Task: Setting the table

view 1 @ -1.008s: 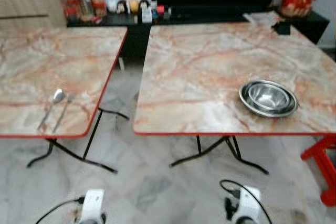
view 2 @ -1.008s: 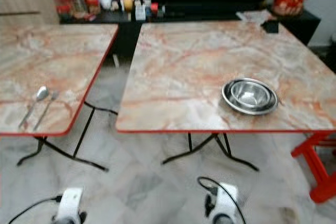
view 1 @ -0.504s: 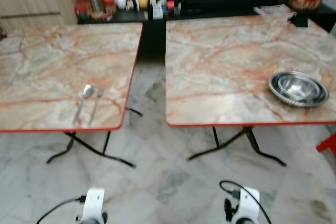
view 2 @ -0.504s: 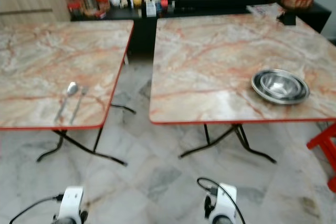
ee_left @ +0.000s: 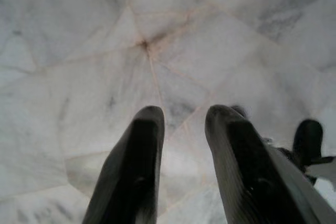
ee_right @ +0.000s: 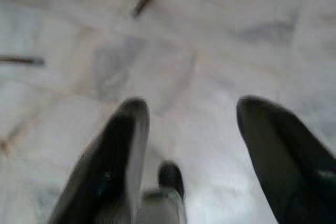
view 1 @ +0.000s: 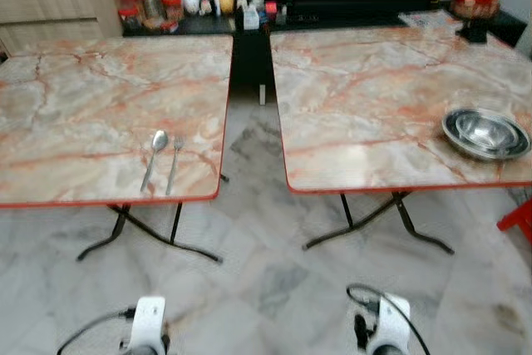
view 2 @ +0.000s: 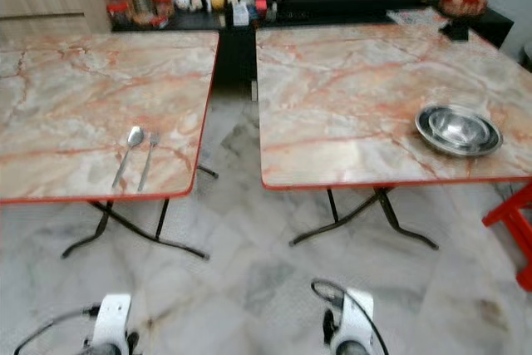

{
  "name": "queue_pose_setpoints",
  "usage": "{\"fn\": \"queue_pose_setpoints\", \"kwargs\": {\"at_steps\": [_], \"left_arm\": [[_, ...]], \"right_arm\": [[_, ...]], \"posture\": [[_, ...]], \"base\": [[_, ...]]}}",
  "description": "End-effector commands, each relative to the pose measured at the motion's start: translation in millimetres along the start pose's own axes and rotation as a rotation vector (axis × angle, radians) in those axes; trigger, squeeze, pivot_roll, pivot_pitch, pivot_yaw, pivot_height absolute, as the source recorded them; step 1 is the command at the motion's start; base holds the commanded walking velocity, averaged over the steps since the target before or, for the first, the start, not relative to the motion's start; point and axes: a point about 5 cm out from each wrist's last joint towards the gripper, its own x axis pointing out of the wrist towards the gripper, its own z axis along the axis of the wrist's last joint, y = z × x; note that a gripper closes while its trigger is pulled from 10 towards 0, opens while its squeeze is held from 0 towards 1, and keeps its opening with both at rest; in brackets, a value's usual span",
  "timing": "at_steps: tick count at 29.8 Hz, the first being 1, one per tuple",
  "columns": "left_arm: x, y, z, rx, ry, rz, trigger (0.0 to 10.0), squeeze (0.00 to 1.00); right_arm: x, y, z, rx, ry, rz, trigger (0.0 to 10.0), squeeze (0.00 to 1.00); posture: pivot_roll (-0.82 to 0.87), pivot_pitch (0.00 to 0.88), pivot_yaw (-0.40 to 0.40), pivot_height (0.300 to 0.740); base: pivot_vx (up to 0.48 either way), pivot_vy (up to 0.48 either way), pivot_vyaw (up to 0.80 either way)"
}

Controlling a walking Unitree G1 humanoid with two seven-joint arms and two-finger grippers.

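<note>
Head view: two marble tables (view 1: 108,97), tiled floor (view 1: 266,280)

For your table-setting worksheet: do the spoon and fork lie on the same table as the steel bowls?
No: the spoon and fork lie on the left table; the steel bowls sit on the right table.

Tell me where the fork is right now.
The fork lies on the left table, near its front right corner, side by side with the spoon, which is on its left.

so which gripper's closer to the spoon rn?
Left. The left gripper hangs low over the floor, nearly below the spoon; the right gripper hangs farther toward the other table.
</note>
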Motion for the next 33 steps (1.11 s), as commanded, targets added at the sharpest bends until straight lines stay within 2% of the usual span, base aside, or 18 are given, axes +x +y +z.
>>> {"fn": "queue_pose_setpoints", "kwargs": {"at_steps": [1, 23, 26, 33], "left_arm": [[-0.6, 10.0, -0.9, -0.001, 0.006, 0.029, 10.0, 0.0], [-0.6, 10.4, 0.1, -0.002, 0.002, 0.03, 10.0, 0.0], [-0.3, 10.1, 1.7, -0.006, -0.002, 0.031, 10.0, 0.0], [-0.1, 9.9, 3.2, -0.003, -0.006, 0.029, 10.0, 0.0]], "right_arm": [[0.6, 8.6, 1.7, 0.008, -0.005, 0.019, 10.0, 0.0], [0.4, 10.4, 1.4, 0.007, -0.007, 0.024, 10.0, 0.0], [0.9, 10.2, 2.4, 0.019, -0.006, 0.025, 10.0, 0.0], [1.3, 10.3, 4.1, 0.007, -0.012, 0.025, 10.0, 0.0]], "posture": [[-0.06, 0.0, 0.047, 0.74], [-0.05, 0.0, 0.048, 0.74], [-0.05, 0.0, 0.047, 0.74], [-0.05, 0.0, 0.049, 0.74]], "base": [[0.0, 0.352, 0.0], [0.0, 0.351, 0.0], [0.0, 0.352, -0.69], [0.0, 0.352, 0.0]]}}
